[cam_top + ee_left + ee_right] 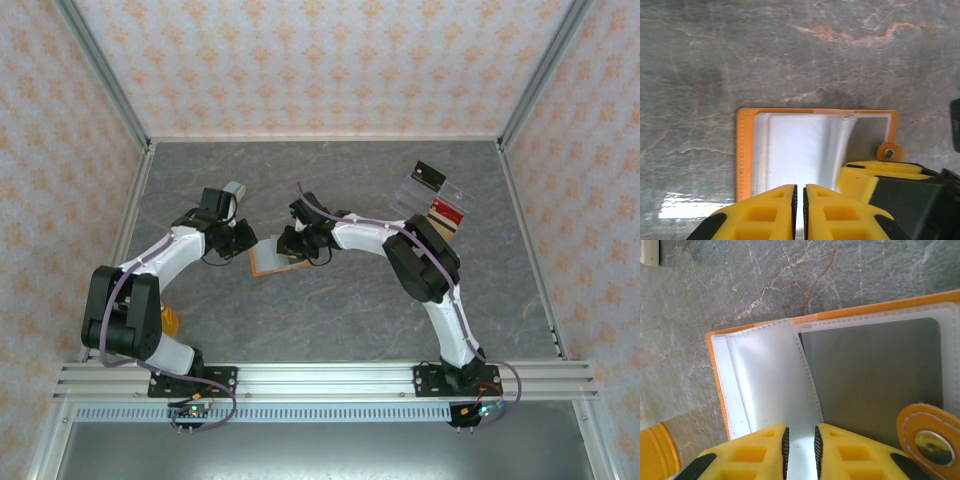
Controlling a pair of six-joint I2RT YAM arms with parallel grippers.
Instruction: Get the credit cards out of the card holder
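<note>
Arms are folded toward each other over the middle of the table point(350, 320). The left arm point(170, 250) is bent sharply at its dark elbow near the left wall, and its white forearm is angled up and to the right, with the wrist turned down toward the centre. The right arm point(365, 235) is raised from its base to a dark elbow, from which the white forearm is stretched leftward, so that both wrists are brought close together.

Between them the card holder point(268, 262) is laid open and flat on the table, its orange cover under whitish, see-through pockets. The left gripper point(800, 192) is set over the left edge of the holder. Its yellow fingers are drawn almost together, leaving a thin slit in which white pocket material is seen, but it is held in the air above the pockets. The right gripper point(800, 437) is placed just beside it, and one loose pocket leaf lies below its narrowly parted fingers. The orange snap tab point(926, 437) is seen just right of those fingers.

Whether any card is left in the pockets cannot be told. A reddish credit card point(447, 209) is seen in the clear tray point(455, 190) far right, well apart from the holder, with a black block point(430, 174) at the tray's far end. A pale-blue box point(233, 189) is seen just behind the left wrist.
</note>
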